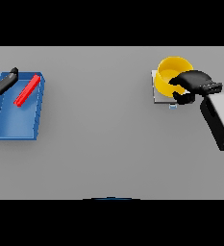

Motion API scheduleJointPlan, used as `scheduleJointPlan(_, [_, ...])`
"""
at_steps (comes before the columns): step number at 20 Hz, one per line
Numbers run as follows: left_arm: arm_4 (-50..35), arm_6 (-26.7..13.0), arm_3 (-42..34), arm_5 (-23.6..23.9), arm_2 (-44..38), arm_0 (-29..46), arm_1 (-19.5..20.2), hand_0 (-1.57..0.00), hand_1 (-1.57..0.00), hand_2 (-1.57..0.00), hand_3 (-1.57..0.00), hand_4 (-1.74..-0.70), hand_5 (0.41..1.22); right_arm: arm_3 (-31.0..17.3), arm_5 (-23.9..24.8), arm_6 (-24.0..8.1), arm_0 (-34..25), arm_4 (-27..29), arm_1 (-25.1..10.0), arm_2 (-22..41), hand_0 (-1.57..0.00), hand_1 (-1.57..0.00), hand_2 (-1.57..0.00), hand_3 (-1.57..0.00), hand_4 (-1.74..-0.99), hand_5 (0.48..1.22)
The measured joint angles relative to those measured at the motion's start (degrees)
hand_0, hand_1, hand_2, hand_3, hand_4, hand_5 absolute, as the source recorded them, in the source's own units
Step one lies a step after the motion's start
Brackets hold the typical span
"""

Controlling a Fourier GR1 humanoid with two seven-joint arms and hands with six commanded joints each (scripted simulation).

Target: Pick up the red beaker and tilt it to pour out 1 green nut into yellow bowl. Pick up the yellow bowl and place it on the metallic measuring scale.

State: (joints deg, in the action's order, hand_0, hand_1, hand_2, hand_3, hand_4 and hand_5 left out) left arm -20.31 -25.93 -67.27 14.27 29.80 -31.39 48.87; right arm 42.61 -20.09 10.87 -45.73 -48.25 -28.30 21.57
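Holding the yellow bowl (170,72) at upper right, my right hand (192,82) has its fingers curled over the near rim; the bowl sits on the metallic scale (156,96). I'd release gently, lifting straight up off the smooth round rim. My left hand (3,82), fingers straight, rests by the red beaker (27,90) in the blue tray (15,126).

Lab bench: scale (156,97), beaker (27,90)

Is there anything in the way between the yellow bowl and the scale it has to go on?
Nothing visible. The round yellow bowl already sits over the flat metallic measuring scale, whose pale edge shows at its lower left. The dark right hand is curled on the bowl's right rim.
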Motion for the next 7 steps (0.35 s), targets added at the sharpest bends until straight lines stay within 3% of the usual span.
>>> scheduleJointPlan(2, [0.02, 0.37, 0.21, -0.08, 0.07, 0.14, -0.25, 0.0, 0.0, 0.0, 0.0, -0.72, 0.7, 0.4, 0.15, 1.55, 0.23, -0.53, -0.57, 0.73, -0.12, -0.19, -0.31, -0.41, -1.456, 0.827])
scheduleJointPlan(7, [0.11, 0.58, -0.08, 0.44, -0.11, 0.05, -0.14, 0.0, 0.0, 0.0, 0.0, -0.72, 0.693, -1.31, -0.69, -0.56, -0.17, -0.55, 0.16, 0.47, -0.04, -0.06, -0.1, -0.27, -1.41, 0.759])
